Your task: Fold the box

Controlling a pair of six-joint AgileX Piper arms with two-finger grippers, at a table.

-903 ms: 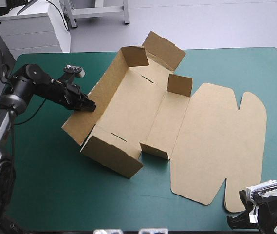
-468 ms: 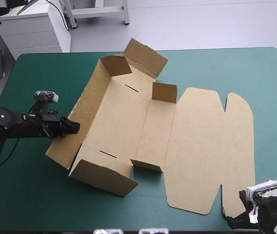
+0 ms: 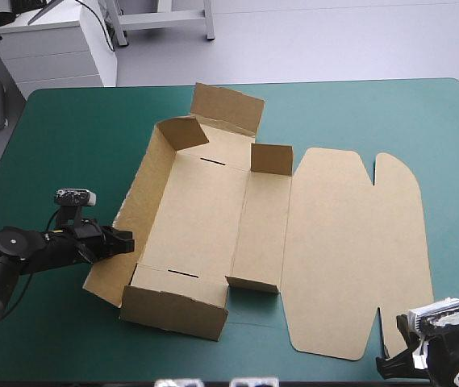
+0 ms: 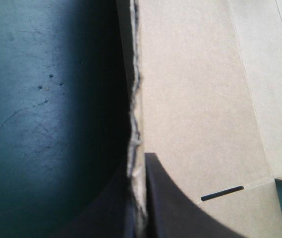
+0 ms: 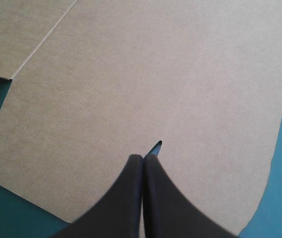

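The brown box [image 3: 205, 210] lies mid-table as an open tray with raised walls, and its lid [image 3: 350, 242] is flat to the right. My left gripper [image 3: 124, 242] is shut on the top edge of the box's left wall [image 3: 136, 210], near the near-left corner. The left wrist view has that board edge [image 4: 136, 99] running between my gripper's [image 4: 140, 163] black fingers, with the box floor [image 4: 195, 99] beside it. My right gripper [image 3: 387, 364] is at the lid's near-right corner. In its wrist view the right gripper [image 5: 143, 157] is shut, tips over the lid [image 5: 155, 74] beside a small slit [image 5: 156, 146].
The teal-green cover [image 3: 76, 137] shows bare to the left of the box and along the far side. The table's near edge runs close behind my right gripper. A far end flap [image 3: 227, 109] of the box stands up toward the far edge.
My left gripper has drawn back toward the near-left with the left wall in its grip. The box has turned and slid that way with it. The right gripper has stayed in place.
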